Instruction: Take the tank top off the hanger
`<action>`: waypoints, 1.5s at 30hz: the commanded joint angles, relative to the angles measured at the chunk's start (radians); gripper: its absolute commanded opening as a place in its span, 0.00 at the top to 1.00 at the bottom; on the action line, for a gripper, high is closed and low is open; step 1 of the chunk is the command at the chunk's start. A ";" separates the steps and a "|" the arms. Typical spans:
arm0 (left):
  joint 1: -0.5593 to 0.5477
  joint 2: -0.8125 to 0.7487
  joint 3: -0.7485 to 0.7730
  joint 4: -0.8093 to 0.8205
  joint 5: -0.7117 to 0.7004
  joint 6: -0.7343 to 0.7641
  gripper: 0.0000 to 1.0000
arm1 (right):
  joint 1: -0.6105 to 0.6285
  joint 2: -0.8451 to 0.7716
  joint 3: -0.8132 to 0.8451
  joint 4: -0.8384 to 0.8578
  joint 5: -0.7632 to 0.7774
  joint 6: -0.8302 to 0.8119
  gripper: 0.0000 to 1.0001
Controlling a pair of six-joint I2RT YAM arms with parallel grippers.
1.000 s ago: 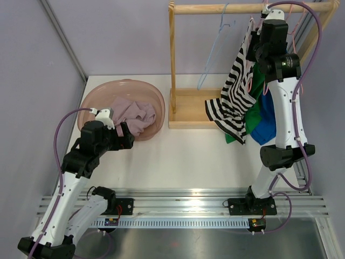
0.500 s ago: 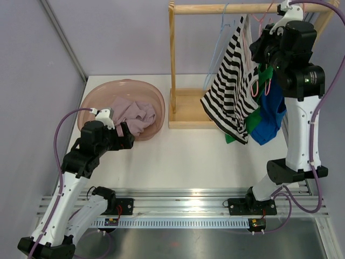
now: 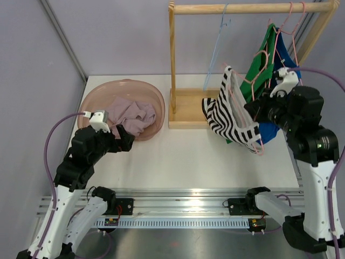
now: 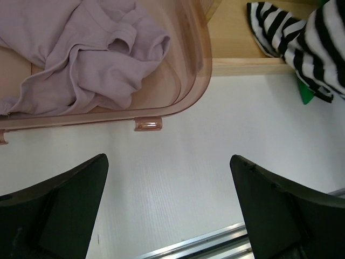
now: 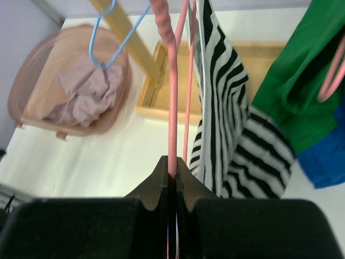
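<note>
Your right pincer (image 5: 172, 168) is clamped shut on a wire of the pink hanger (image 5: 172, 97); in the right wrist view the wire runs straight up out of the closed fingers. The striped tank top (image 5: 221, 108) is still on that hanger, draped just to the right of the gripped wire and very close to the fingers. From above, the tank top (image 3: 229, 116) hangs low, well below the rail of the wooden rack (image 3: 242, 8), and sits on the left side of the right pincer (image 3: 254, 110). Its lower part hangs above the right end of the rack's base and the desk (image 3: 178, 156). A green garment (image 3: 264, 70) and a blue garment (image 3: 269, 132) hang just behind it, and a bare light-blue hanger (image 3: 218, 48) is on the rail.

Your left pincer (image 4: 167, 210) stands wide open and holds nothing. It is over bare desk, just in front of the pink basin (image 4: 199, 65), which has a lilac garment (image 4: 86, 59) crumpled inside. The tank top is well apart from this pincer, with only a striped edge (image 4: 302, 38) showing at the upper right of the left wrist view.
</note>
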 commanded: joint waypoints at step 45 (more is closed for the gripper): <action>-0.880 0.350 0.131 0.318 -0.754 -0.115 0.89 | 0.420 -0.421 -0.692 0.501 -0.651 0.373 1.00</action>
